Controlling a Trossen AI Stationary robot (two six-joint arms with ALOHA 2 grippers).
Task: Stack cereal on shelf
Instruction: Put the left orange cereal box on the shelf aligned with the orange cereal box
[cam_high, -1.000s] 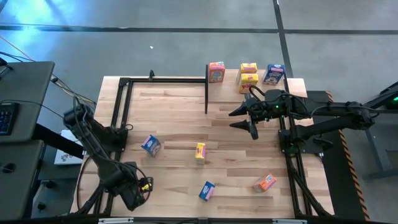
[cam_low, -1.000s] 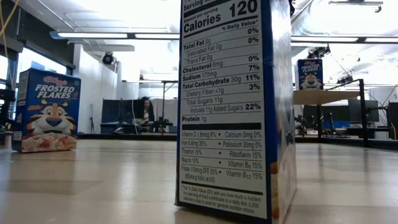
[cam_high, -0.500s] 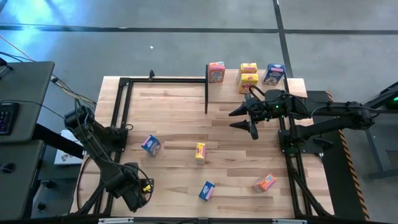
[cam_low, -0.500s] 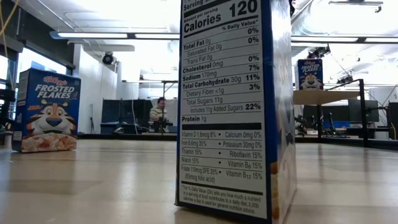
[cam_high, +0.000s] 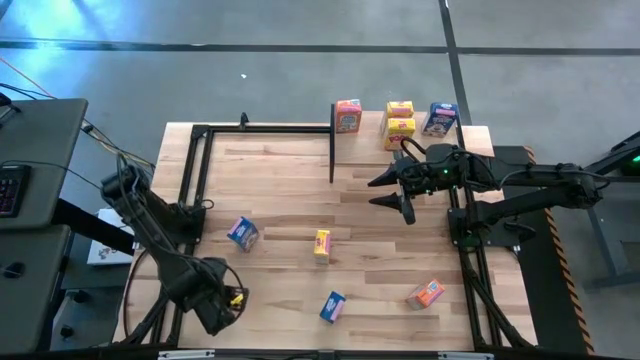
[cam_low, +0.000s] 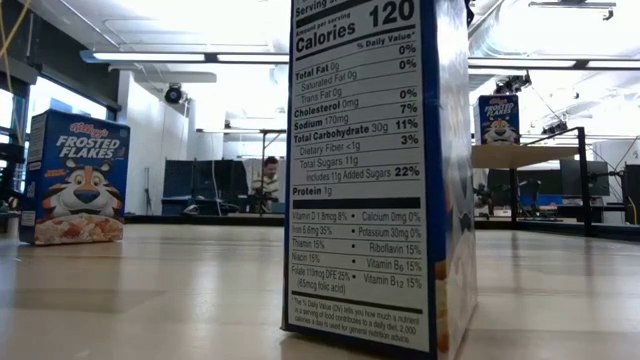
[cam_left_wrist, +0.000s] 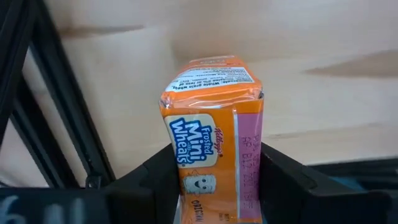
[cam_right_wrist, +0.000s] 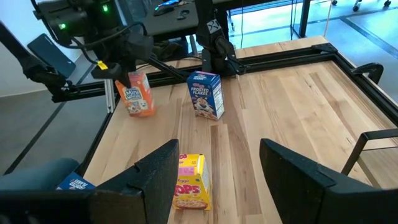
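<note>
An orange-pink cereal box (cam_right_wrist: 138, 93) stands near the table's near left corner, and my left gripper (cam_left_wrist: 214, 186) (cam_high: 218, 302) is shut on it from above, hiding it in the high view. On the table lie two blue boxes (cam_high: 242, 233) (cam_high: 332, 306), a yellow one (cam_high: 321, 244) and an orange-pink one (cam_high: 425, 293). The shelf (cam_high: 470, 135) at the far right carries an orange-pink (cam_high: 347, 116), two yellow (cam_high: 400, 125) and a blue box (cam_high: 441, 120). My right gripper (cam_high: 395, 192) hangs open before the shelf with nothing between its fingers. My left gripper pinches the orange-pink box between its two fingers, one on each of two opposite sides (cam_left_wrist: 177, 177). The fingers (cam_left_wrist: 280, 180) point down and come from above at the box's upper part (cam_right_wrist: 130, 79). The box stands about upright below them. I cannot tell whether its lower end rests on the table.
Black frame rails (cam_high: 195, 170) run along the table's left and far edges, and a black post (cam_high: 332, 150) stands at the shelf's left end. In the low view a blue box (cam_low: 365, 170) stands close before the camera, with another (cam_low: 75, 178) at the left.
In the room behind the table a person has moved toward the right in the low view. Neither arm has plainly shifted in the high view.
</note>
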